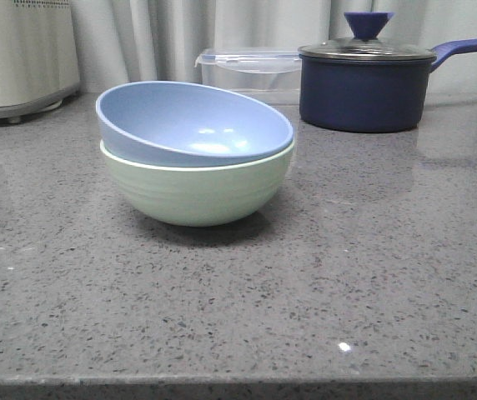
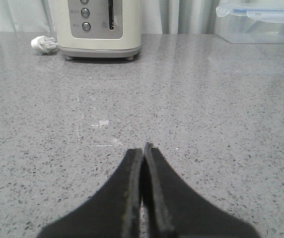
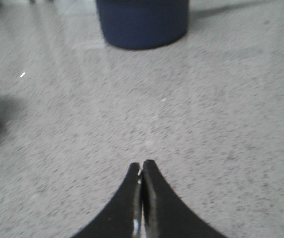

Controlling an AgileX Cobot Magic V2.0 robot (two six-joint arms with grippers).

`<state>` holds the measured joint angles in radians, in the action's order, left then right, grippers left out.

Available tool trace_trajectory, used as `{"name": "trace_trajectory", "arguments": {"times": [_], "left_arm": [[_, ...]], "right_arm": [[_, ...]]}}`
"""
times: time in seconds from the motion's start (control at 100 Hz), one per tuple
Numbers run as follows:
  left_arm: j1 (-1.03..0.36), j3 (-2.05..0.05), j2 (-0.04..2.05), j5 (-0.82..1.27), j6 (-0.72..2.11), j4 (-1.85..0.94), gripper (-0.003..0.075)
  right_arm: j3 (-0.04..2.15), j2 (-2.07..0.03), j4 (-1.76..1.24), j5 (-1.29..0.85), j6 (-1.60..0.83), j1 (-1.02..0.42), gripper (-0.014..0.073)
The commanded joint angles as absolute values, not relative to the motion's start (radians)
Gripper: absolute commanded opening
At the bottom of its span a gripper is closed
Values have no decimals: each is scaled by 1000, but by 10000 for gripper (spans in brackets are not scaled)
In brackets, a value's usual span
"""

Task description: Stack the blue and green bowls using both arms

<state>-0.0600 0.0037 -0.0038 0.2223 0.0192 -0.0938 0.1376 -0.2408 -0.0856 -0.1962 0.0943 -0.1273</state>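
The round pale periwinkle-blue matte bowl [image 1: 190, 125] sits inside the round pale mint-green ridged bowl [image 1: 197, 190], left of the middle of the grey speckled stone tabletop [image 1: 372, 275]. It rests tilted: its rim is high on the left and low on the right, so it is not seated level. Neither arm shows in the front view. The left gripper [image 2: 144, 149] is clenched on nothing over bare tabletop, facing the cream toaster [image 2: 98, 26] at the far left corner. The right gripper [image 3: 142, 164] is likewise clenched and empty, facing the dark navy lidded saucepan [image 3: 142, 22] near the far right edge.

The stack looks made, so the step in hand is probably to pull clear. To finish it well, I would keep both arms well apart from the bowls while retreating, since a nudge to the raised left rim could rock the blue bowl.

The toaster's buttons have small labels, too small to read. No brand is legible on the clear plastic lidded container [image 1: 251, 68] or the saucepan.
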Motion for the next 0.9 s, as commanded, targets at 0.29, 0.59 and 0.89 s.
{"name": "trace_trajectory", "arguments": {"times": [0.29, 0.59, 0.89], "left_arm": [[-58, 42, -40, 142, 18, -96, -20], [-58, 42, -40, 142, 18, -96, -20], [-58, 42, -40, 142, 18, -96, -20]], "right_arm": [[-29, -60, -72, 9, 88, -52, -67], [-27, 28, -72, -57, 88, -51, -67], [-27, 28, -72, -57, 88, -51, -67]]}}
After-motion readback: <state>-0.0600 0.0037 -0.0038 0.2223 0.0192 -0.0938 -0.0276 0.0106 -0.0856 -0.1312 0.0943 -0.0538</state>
